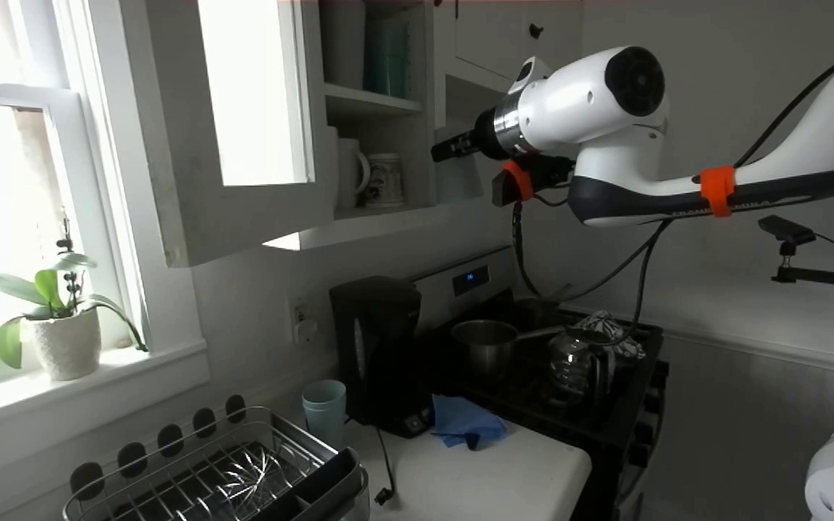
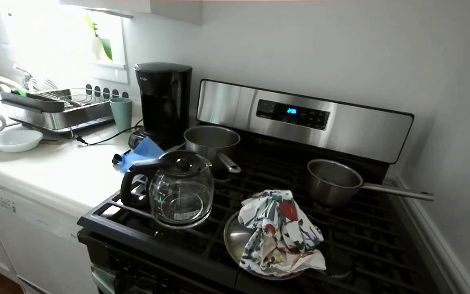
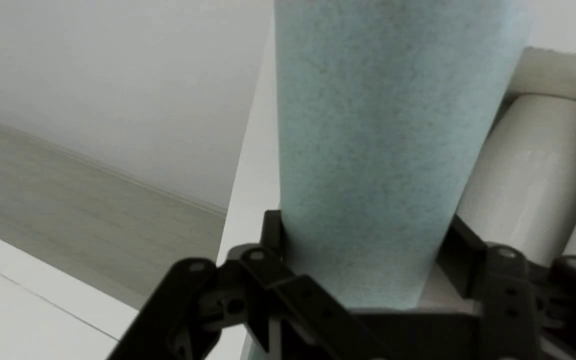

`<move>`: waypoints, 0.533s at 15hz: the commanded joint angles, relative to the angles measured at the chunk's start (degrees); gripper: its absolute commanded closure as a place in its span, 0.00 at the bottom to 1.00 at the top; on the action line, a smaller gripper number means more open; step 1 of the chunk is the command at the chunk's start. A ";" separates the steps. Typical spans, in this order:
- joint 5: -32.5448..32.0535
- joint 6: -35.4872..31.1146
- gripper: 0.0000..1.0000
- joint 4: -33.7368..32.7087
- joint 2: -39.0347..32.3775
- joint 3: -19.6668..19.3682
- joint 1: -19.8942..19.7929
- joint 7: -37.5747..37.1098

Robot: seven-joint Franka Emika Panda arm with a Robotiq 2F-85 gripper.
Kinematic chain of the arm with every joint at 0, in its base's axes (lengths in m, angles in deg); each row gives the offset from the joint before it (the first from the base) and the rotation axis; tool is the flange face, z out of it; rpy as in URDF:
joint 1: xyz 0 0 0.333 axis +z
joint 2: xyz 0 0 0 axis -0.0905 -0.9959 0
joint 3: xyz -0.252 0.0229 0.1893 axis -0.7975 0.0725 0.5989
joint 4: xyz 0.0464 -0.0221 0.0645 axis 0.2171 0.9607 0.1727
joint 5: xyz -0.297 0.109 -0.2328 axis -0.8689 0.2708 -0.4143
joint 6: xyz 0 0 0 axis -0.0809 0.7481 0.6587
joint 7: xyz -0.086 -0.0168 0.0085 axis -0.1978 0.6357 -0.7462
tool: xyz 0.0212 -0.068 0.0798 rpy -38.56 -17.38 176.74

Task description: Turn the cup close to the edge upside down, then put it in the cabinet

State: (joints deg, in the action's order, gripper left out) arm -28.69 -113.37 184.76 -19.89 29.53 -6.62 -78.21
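Observation:
My gripper [image 1: 443,150] is shut on the teal cup [image 1: 460,181]. In the wrist view both fingers touch the sides of the cup [image 3: 383,150]. In an exterior view the cup hangs wider end down, so it looks upside down. It is high in the air, just right of the open shelves of the white cabinet [image 1: 375,100] and in front of that cabinet's side. The cabinet's tall door [image 1: 243,224] stands open to the left. The countertop's front edge [image 2: 27,190] shows below, in an exterior view.
A white mug [image 1: 349,172] and a patterned mug [image 1: 385,181] stand on the lower shelf, with teal glassware [image 1: 388,61] above. A smaller cabinet with dark knobs [image 1: 489,36] is beside it. Stacked teal cups [image 1: 325,416], a coffee maker [image 1: 373,340] and a dish rack [image 1: 214,470] stand below.

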 commanded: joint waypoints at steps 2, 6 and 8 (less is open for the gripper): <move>-6.62 -4.12 0.50 -3.88 -0.58 4.38 -7.36 -14.32; -12.30 -5.94 0.50 -7.34 -1.93 9.51 -13.13 -25.29; -15.18 -5.73 0.50 -9.07 -2.80 11.89 -15.59 -29.14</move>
State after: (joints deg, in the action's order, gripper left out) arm -38.56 -117.68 179.75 -20.70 37.99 -17.85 -100.24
